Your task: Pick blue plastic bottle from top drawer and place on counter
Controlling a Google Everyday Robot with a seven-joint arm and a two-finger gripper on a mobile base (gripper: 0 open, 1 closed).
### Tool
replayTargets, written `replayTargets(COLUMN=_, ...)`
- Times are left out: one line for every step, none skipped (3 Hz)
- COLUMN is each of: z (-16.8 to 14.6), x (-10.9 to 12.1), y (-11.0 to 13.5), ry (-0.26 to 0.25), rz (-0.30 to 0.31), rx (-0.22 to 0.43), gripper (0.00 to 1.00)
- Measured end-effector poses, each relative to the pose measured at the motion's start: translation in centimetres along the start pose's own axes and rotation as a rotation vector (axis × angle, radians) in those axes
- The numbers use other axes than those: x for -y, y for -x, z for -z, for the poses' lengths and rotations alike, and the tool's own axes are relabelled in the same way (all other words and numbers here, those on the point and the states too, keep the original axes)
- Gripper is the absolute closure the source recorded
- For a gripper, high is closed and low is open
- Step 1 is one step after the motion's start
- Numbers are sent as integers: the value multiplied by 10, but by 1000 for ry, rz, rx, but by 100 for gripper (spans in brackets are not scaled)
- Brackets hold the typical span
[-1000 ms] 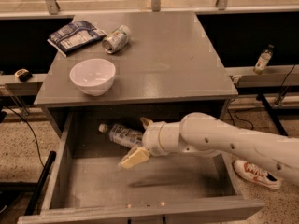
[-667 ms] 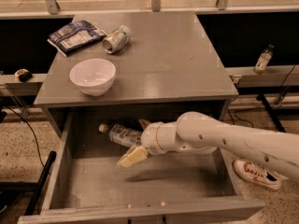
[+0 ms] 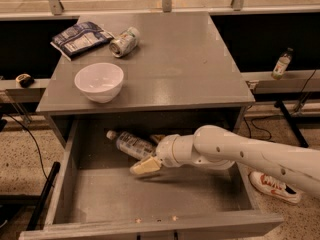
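Note:
The blue plastic bottle (image 3: 130,144), clear with a white cap, lies on its side at the back of the open top drawer (image 3: 150,201), cap pointing left. My gripper (image 3: 151,153) reaches in from the right on a white arm. It is open, with one yellowish finger (image 3: 144,167) in front of the bottle's base end and the other behind it. The bottle rests on the drawer floor. The counter (image 3: 190,59) is the grey top above the drawer.
On the counter stand a white bowl (image 3: 99,81), a metal can on its side (image 3: 124,41) and a blue snack bag (image 3: 80,38), all at the left. A small bottle (image 3: 282,64) stands on a ledge at the right. A shoe (image 3: 275,186) lies on the floor.
The gripper has edged slightly closer around the bottle's base end. The bottle has shifted and turned slightly.

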State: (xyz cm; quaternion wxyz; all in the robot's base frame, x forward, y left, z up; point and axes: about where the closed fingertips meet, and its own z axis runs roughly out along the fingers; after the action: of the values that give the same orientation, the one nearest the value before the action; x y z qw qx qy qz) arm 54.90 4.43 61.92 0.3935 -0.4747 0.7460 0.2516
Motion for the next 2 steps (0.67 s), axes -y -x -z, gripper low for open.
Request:
replayTargets(z=-1, x=4, y=-5, ry=8, rz=-12, rx=49, gripper=42)
replayTargets(z=2, x=6, y=-5, ry=39, rz=-31, rx=145, gripper=65)
